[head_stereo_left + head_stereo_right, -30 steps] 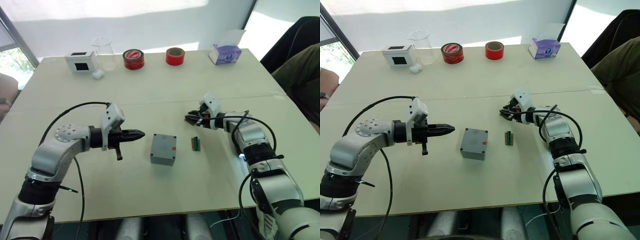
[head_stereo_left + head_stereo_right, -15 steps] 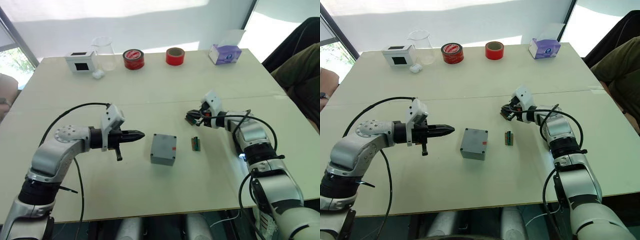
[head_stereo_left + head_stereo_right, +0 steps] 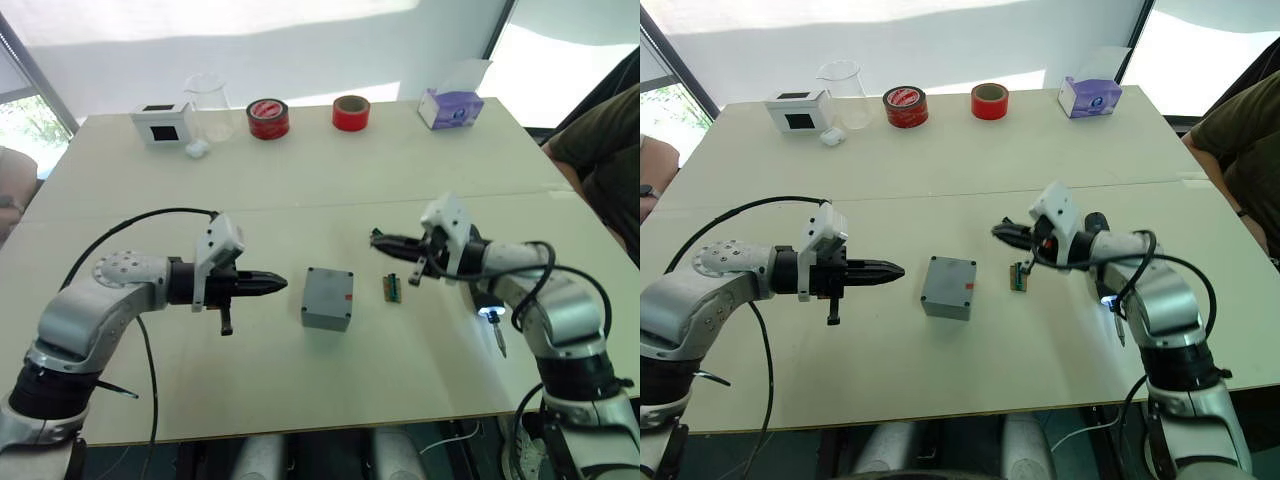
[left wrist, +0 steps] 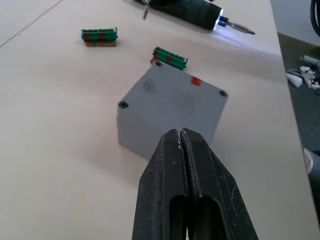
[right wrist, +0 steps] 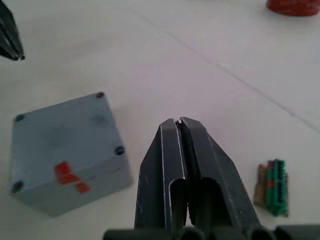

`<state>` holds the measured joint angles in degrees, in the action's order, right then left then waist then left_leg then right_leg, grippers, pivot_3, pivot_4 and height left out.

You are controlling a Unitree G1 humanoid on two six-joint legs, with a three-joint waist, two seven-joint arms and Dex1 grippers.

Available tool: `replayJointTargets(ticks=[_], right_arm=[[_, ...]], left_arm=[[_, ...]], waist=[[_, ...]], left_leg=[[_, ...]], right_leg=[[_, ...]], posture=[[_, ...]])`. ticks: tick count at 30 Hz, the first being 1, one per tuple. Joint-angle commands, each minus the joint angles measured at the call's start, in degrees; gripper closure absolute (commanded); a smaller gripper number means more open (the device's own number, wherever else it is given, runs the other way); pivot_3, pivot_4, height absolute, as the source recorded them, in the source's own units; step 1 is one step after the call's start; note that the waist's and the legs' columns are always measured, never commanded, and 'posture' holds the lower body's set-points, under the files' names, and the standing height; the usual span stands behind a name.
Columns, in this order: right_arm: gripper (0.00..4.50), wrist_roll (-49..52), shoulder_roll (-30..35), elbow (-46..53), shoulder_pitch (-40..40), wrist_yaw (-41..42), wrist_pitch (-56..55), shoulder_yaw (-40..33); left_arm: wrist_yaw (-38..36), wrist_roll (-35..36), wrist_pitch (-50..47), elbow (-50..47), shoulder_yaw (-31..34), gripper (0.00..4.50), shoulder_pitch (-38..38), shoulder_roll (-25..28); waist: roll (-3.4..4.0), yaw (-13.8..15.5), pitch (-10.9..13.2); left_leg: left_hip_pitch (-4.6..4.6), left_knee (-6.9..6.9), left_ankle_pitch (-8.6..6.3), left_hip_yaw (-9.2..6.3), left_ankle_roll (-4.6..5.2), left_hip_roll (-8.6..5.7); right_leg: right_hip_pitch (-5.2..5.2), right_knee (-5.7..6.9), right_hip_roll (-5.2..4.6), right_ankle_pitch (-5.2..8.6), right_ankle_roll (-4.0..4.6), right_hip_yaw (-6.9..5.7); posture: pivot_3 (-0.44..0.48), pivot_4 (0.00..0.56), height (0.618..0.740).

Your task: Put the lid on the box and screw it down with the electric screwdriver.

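Note:
The grey box (image 3: 327, 298) stands mid-table with the lid (image 4: 181, 95) lying flat on top of it. A small red mark crosses the seam between them, and there is a screw hole at each corner. My left gripper (image 3: 276, 283) is shut and empty, level with the box and pointing at its left side from a short gap. From the box's right, my right gripper (image 3: 379, 240) also points toward it, shut and empty. The electric screwdriver (image 4: 192, 7) lies on the table under my right forearm, with its tip light (image 3: 487, 313) on.
A green connector (image 3: 392, 288) lies just right of the box, and a second one (image 4: 100, 36) lies farther off. Along the far edge are a white box with a screen (image 3: 160, 122), a beaker (image 3: 208, 105), two tape rolls (image 3: 267, 118) and a tissue box (image 3: 450, 106). A person sits at the right (image 3: 605, 140).
My right arm has swung outward and its gripper has moved nearer the box, uncovering the lit screwdriver on the table. My left gripper has drawn back slightly to the left.

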<state>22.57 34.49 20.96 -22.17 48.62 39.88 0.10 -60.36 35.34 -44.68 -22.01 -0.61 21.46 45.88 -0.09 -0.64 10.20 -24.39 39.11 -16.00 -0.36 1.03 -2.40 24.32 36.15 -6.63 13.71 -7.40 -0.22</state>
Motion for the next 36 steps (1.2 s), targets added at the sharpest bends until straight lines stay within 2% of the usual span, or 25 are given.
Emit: replayJointTargets(ticks=[1, 11, 36], right_arm=[[4.49, 1.9, -0.2, 5.8, 0.8, -2.6, 2.1, -0.5], [4.49, 0.8, -1.6, 5.7, 1.9, -5.8, 1.1, 3.4], [4.49, -0.1, -1.7, 3.1, 2.6, -6.2, -0.7, 6.3]], left_arm=[[-0.7, 0.6, 0.6, -1.4, 0.2, 4.50, 0.3, 0.8], [-1.3, -1.0, 2.6, 1.3, -2.1, 4.50, 1.9, 0.4], [-0.8, -2.1, 3.5, 1.5, -2.4, 4.50, 0.8, 0.2]], waist=[[0.00, 0.1, 0.0], [-0.01, 0.0, 0.0], [-0.01, 0.0, 0.0]], left_leg=[[0.01, 0.00, 0.00, 0.00, 0.00, 0.00], [0.02, 0.00, 0.00, 0.00, 0.00, -0.01], [0.02, 0.00, 0.00, 0.00, 0.00, -0.01]], right_leg=[[0.00, 0.01, 0.00, 0.00, 0.00, 0.00], [-0.02, 0.00, 0.01, 0.00, 0.00, -0.01], [-0.02, 0.00, 0.02, 0.00, 0.00, -0.01]], posture=[[0.000, 0.150, 0.740], [0.000, 0.150, 0.740], [0.000, 0.150, 0.740]])
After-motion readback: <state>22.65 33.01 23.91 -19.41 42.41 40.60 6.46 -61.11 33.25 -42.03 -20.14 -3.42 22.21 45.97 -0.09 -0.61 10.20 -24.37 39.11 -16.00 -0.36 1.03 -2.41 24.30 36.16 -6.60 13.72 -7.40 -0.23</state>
